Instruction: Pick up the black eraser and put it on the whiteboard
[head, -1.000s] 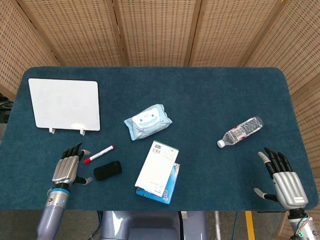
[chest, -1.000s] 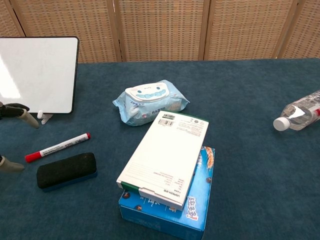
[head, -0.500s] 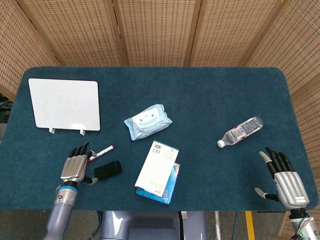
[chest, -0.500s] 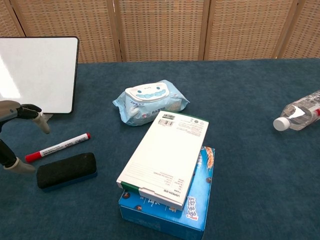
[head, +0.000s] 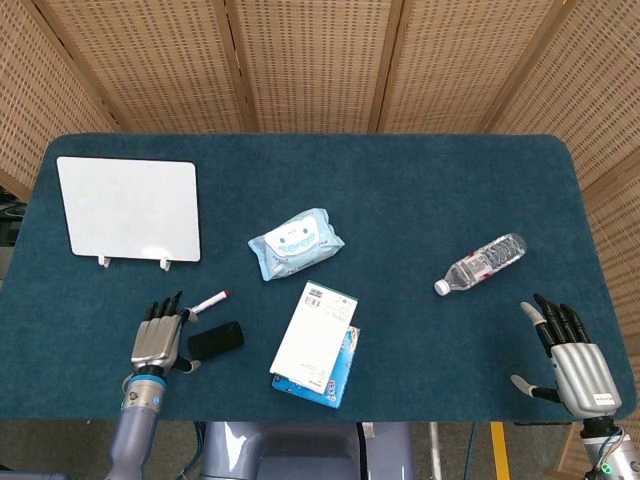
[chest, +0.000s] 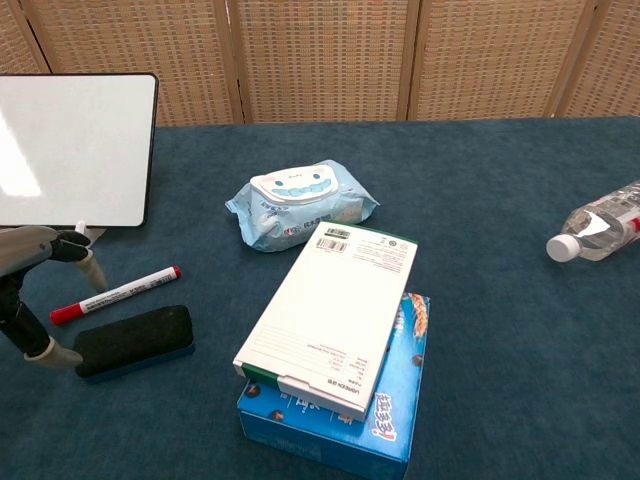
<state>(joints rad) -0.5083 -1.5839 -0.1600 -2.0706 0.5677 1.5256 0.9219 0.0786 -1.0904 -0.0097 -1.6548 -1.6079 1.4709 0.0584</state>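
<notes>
The black eraser (head: 215, 340) lies on the blue surface (head: 400, 210), just right of the left robot hand (head: 157, 339). That robot hand holds nothing and its fingers are spread apart. A red pen (head: 207, 301) lies just behind the eraser, between it and the whiteboard (head: 128, 208). A white box (head: 316, 329) on a blue box (head: 338, 375) sits to the right. Farther off are wipes (head: 294, 242) and a bottle (head: 480, 263). The right robot hand (head: 572, 363) is spread apart too, holding nothing.

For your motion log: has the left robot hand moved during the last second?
Yes. The left robot hand has shifted right, toward the black eraser.
</notes>
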